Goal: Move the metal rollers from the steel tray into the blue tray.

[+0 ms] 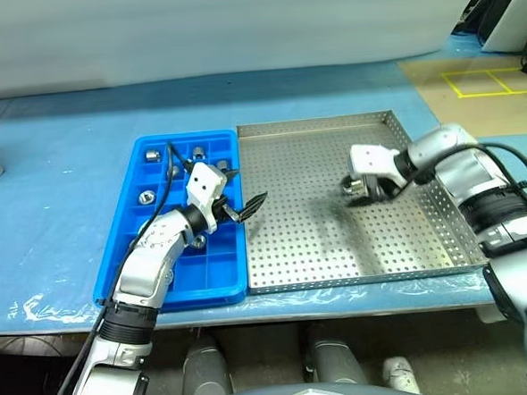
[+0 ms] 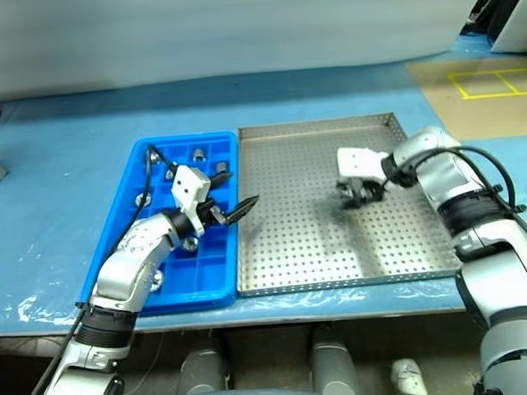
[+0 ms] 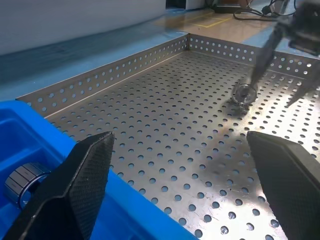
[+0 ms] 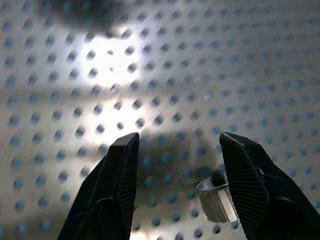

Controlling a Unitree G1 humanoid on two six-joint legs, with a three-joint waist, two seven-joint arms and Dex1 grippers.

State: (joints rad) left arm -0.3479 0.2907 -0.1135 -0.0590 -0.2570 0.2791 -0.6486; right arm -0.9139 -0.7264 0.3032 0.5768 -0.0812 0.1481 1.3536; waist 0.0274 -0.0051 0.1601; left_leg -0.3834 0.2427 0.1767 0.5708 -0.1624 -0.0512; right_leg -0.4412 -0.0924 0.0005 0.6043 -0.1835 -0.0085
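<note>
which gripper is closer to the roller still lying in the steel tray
Right. The right gripper hangs open right over the roller on the steel tray; the left gripper sits open at the blue tray edge.

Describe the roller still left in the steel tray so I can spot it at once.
Find the steel tray right of the blue tray. Its last roller lies on the perforated floor near the middle, between the open fingers of the right tool. The other rollers sit in blue compartments.
</note>
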